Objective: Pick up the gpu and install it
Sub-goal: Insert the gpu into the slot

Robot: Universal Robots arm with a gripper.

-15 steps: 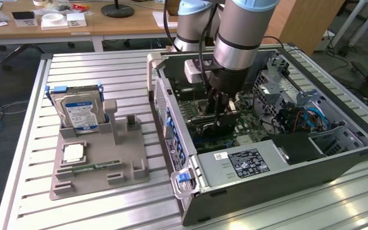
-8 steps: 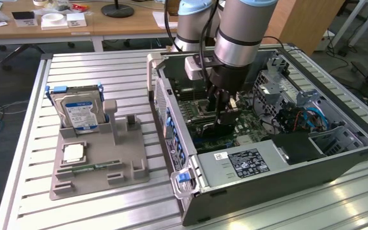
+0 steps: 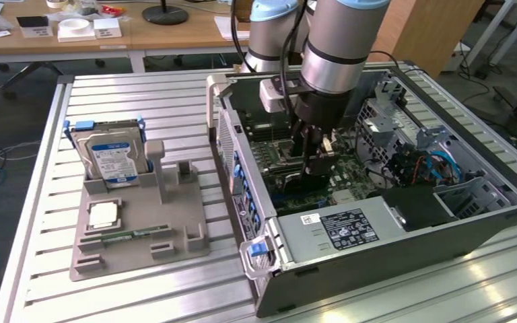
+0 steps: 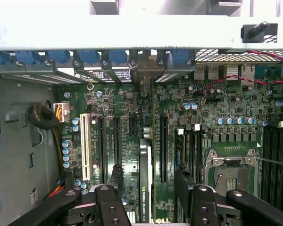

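Inside the open computer case, the gripper hangs low over the motherboard, its two dark fingers spread wide apart. Between them, seen edge-on in the wrist view, stands the gpu: a thin dark card with a pale strip and a white printed label along its top edge, upright in line with the long black expansion slots on either side. Neither finger visibly presses on the card; a gap shows on each side, so the claw stands open around it and grips nothing that can be made out. The card's far end runs toward the metal bracket at the rear wall, under the row of blue clips.

From the exterior view, the arm reaches down into the case and its black gripper gets in the way, so the card cannot be made out with certainty from there. Whether its lower edge sits fully in a slot is hidden. Its near end is cut off behind the gripper body.

On the exterior view's left, a grey holder on the slatted table carries a hard drive standing upright
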